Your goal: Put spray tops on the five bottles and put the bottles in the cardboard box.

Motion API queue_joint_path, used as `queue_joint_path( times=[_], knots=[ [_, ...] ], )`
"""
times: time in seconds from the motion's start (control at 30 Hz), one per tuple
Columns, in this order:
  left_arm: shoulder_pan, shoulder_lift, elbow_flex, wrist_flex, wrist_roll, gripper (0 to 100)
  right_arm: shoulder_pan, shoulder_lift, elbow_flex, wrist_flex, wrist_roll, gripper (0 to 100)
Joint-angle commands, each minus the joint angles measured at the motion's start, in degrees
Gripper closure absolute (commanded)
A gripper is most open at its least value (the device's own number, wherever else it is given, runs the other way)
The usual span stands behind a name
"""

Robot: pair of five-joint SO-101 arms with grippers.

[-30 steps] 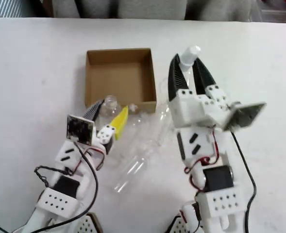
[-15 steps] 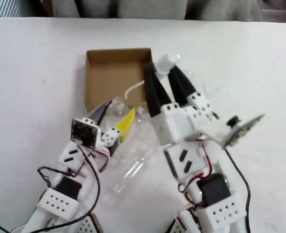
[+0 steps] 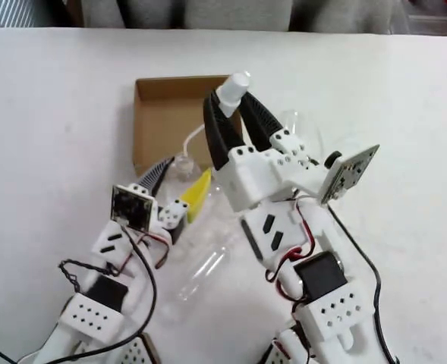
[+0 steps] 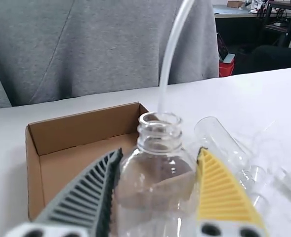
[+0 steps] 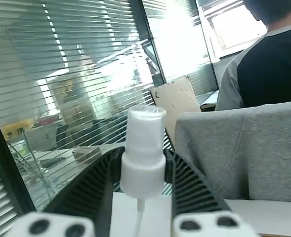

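On the left, my left hand [image 3: 179, 168] is closed around a clear plastic bottle [image 4: 157, 182]. One finger is grey and one is yellow, and both have ribbed pads pressed against the bottle's rounded shoulders. The bottle stands upright, and its threaded neck is open at the top.

Just behind it on the white counter [image 3: 56, 91] sits the cardboard box [image 3: 174, 114]. It is square and shallow, made of plain brown board, and open at the top. The held bottle is just outside its near wall.

To the right, my right hand [image 3: 229, 97] is raised above the box's right edge. Its two black ribbed fingers grip a white spray top [image 5: 143, 163], a smooth cylinder with a wider collar and a rounded cap. A thin, pale, flexible dip tube [image 4: 172, 49] curves down from the spray top, and its lower end reaches the bottle's open mouth.

Other clear bottles lie on their sides on the counter. One [image 3: 208, 262] is between my two arms, and another [image 3: 299, 125] is just beside my right hand, on its far right.
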Motion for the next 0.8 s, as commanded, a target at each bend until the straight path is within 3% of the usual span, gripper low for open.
queue_joint_path(
  times=[0.0, 0.77],
  knots=[
    [0.48, -1.36, -0.09, -0.62, 0.70, 90, -0.31, -0.13, -2.90, -1.01, 0.79, 98.3],
    [0.31, -1.36, -0.09, -0.62, 0.70, 90, -3.91, 0.48, 4.22, -1.27, 1.23, 98.3]
  ],
)
